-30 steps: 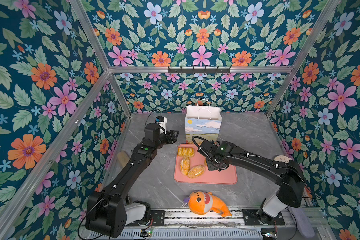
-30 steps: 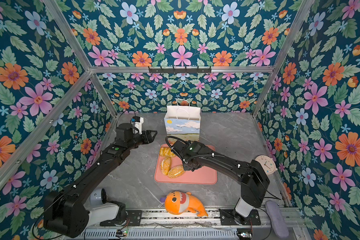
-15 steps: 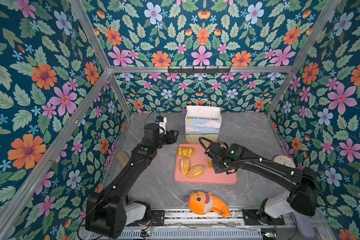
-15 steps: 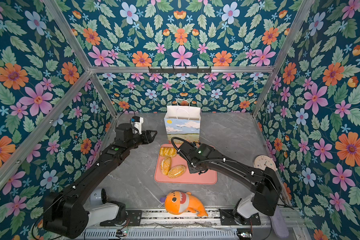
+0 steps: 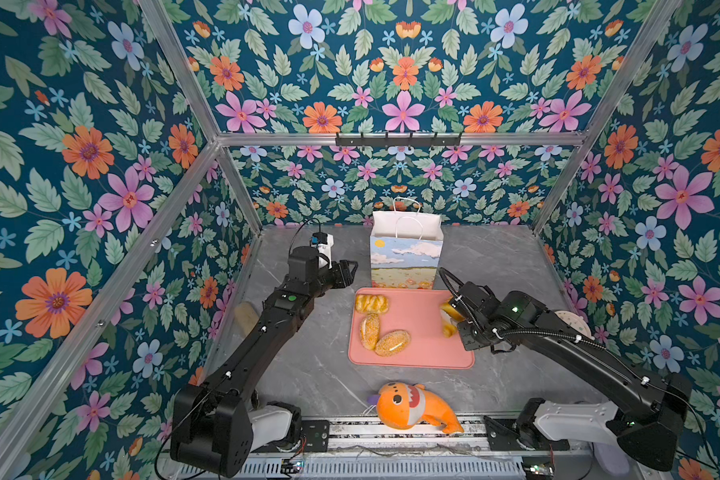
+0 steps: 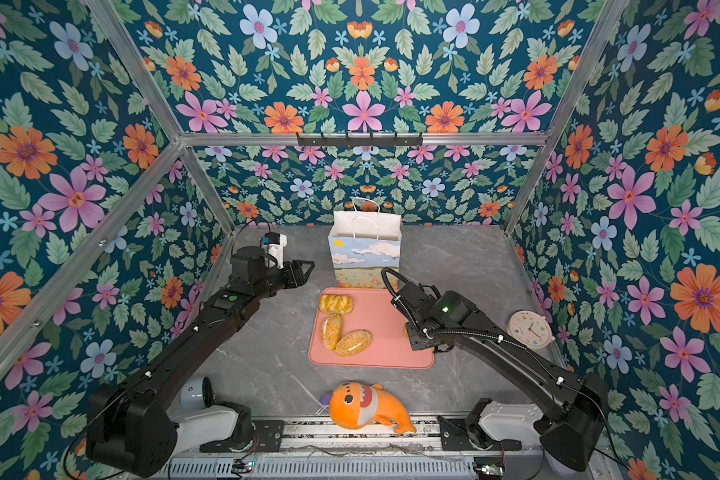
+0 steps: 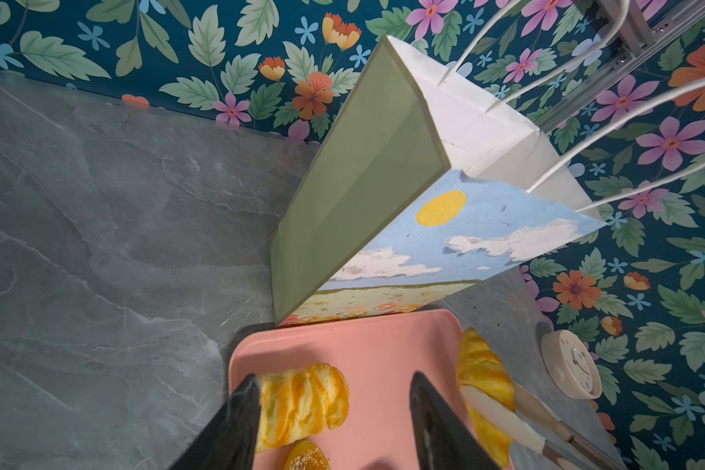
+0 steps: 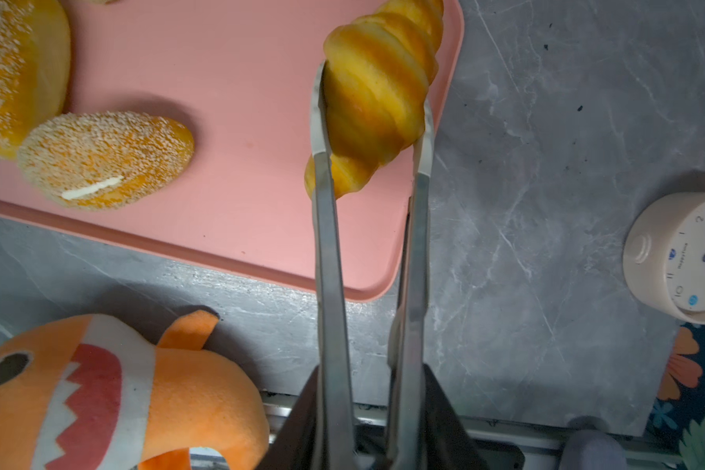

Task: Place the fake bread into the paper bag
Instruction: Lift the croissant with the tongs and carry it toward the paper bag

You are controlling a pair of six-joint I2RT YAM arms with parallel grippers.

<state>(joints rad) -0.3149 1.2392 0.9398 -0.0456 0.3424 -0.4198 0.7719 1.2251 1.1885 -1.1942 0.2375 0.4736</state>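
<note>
The paper bag (image 5: 406, 253) stands upright and open behind the pink tray (image 5: 416, 328). On the tray's left lie a braided bun (image 5: 371, 304) and two sesame rolls (image 5: 369, 330) (image 5: 392, 343) of the fake bread. My right gripper (image 8: 369, 390) is shut on metal tongs (image 8: 326, 244). The tongs pinch a striped croissant (image 8: 377, 106) held above the tray's right edge, seen also in a top view (image 5: 449, 316). My left gripper (image 7: 334, 378) is open and empty. It hovers left of the bag (image 7: 424, 203), above the bun (image 7: 302, 403).
An orange plush fish (image 5: 412, 405) lies near the front rail. A round cream clock (image 6: 531, 330) sits by the right wall. A dull tan block (image 5: 246, 318) rests against the left wall behind my left arm.
My right arm has carried the tongs and croissant from the tray's middle to its right edge. The left arm has not moved.
</note>
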